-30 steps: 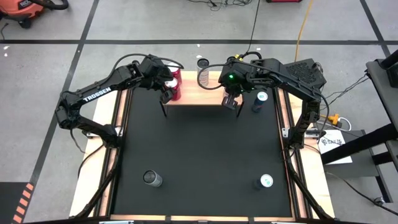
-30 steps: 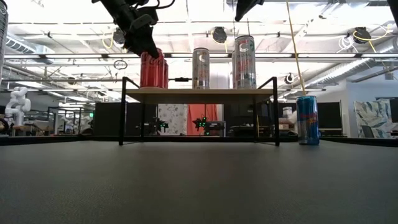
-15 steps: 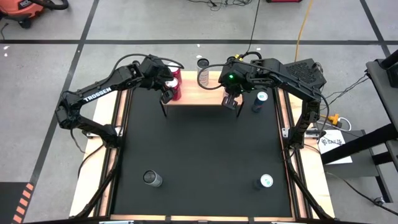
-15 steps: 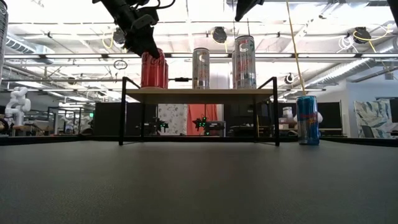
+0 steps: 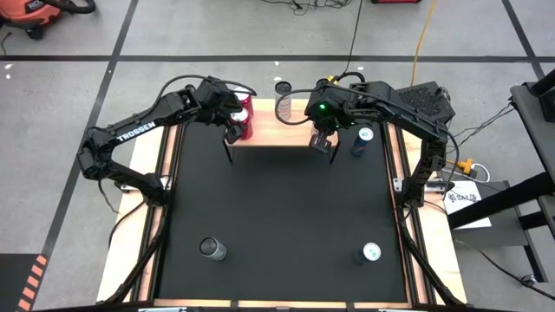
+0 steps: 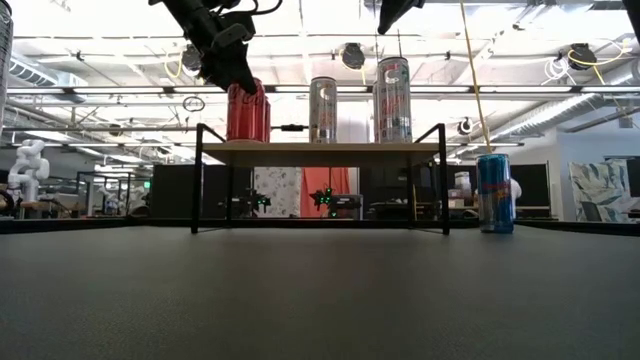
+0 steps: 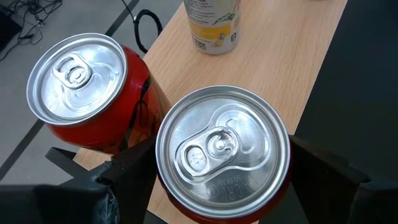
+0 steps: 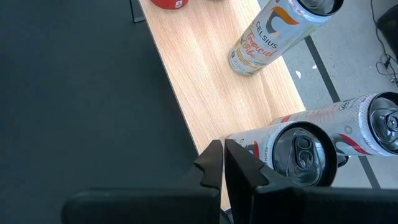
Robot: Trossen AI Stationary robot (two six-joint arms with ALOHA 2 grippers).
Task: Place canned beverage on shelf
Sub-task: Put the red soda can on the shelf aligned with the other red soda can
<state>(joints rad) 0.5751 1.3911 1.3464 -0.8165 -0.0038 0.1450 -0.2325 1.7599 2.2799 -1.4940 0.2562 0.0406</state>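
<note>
1. Nothing has moved since the earlier frames; both arms hold their poses.
2. Left tool straddles a red can at the shelf's left end, fingers spread around it; whether they touch it I cannot tell. A second red can stands just beside it.
3. Right tool hangs pressed together, empty, over the shelf's right end.
4. Step: probably done releasing the can. Next move calls for lifting straight up, clear of both cans.
</note>
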